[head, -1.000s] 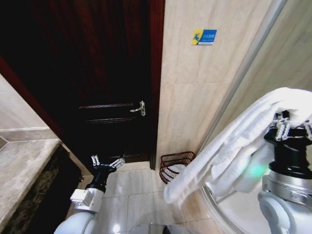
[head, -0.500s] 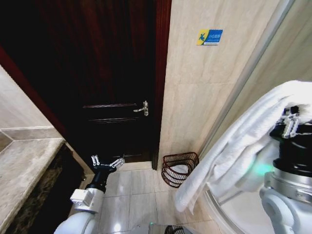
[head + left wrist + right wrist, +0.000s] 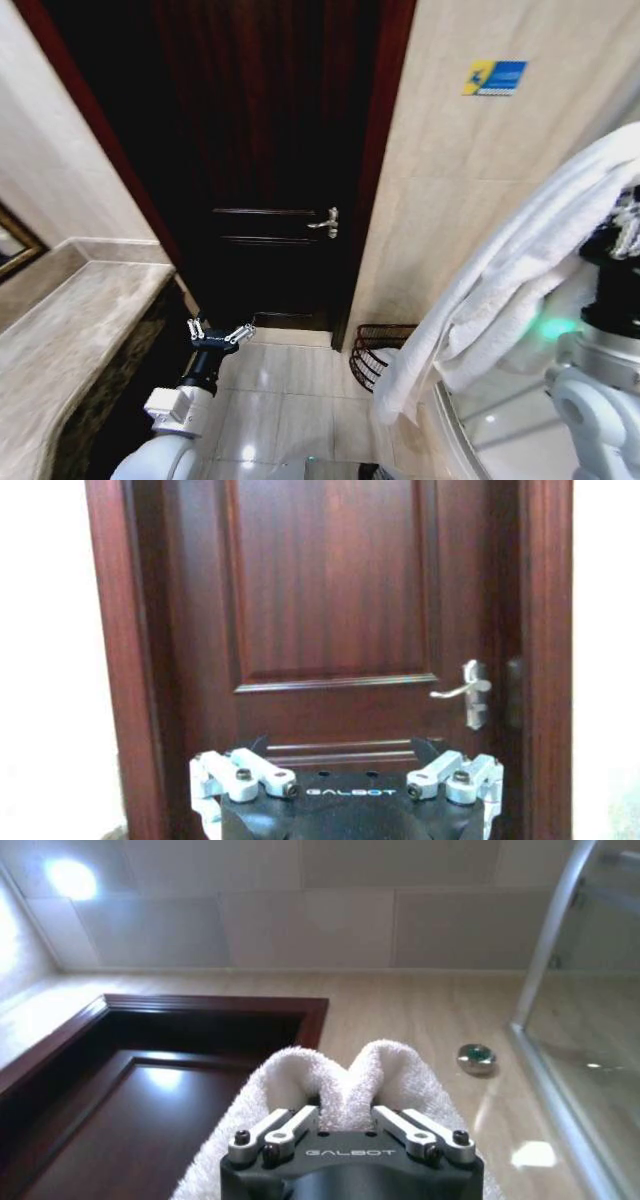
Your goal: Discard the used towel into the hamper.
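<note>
Towel (image 3: 500,270), white, pinched by right end effector (image 3: 348,1119) and held high, draped down over hamper (image 3: 378,350). Hamper on floor against tiled wall (image 3: 450,200), just beside door frame, partly hidden by towel. Left end effector (image 3: 219,333) low before dark door (image 3: 330,615), fingers spread, holding nothing.

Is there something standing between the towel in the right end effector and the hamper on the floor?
Nothing visible does. The towel hangs from the right end effector, its lower end in front of the hamper by the wall; bare floor tiles lie before it.
</note>
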{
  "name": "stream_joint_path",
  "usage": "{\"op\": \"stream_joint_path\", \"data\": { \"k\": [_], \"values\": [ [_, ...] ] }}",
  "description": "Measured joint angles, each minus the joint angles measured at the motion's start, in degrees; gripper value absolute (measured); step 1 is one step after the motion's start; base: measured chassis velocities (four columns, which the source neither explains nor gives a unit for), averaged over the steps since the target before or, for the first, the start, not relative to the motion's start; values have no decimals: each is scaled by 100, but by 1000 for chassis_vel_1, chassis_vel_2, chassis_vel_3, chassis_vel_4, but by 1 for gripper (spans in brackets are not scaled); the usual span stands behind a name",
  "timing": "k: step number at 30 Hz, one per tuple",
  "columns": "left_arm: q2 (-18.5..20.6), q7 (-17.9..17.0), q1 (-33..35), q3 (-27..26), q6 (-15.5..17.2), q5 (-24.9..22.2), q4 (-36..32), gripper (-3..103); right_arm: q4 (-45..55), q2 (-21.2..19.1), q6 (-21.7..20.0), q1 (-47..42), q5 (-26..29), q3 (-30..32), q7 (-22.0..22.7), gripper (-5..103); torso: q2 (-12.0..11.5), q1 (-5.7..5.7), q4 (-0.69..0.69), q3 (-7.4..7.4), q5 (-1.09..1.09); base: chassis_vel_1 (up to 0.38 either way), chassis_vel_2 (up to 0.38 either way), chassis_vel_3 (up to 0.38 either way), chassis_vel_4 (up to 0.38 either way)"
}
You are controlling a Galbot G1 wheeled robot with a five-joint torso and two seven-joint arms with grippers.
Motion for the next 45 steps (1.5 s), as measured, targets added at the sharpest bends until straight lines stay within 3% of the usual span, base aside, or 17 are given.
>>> {"op": "stream_joint_path", "data": {
  "k": [14,32,45],
  "values": [
    [0,0,0,0,0,0,0,94,-1125,-228,-140,1556,-23,-408,-70,11,0,0,-2,1,1,5,7,4,7],
    [0,0,0,0,0,0,0,94,-2129,-387,-132,2520,-13,-781,-273,11,0,0,-3,0,1,0,0,0,0],
    [0,0,0,0,0,0,0,94,-2947,-504,-59,3854,-113,-1338,-385,11,0,1,-3,0,1,0,0,0,0]
  ]
}}
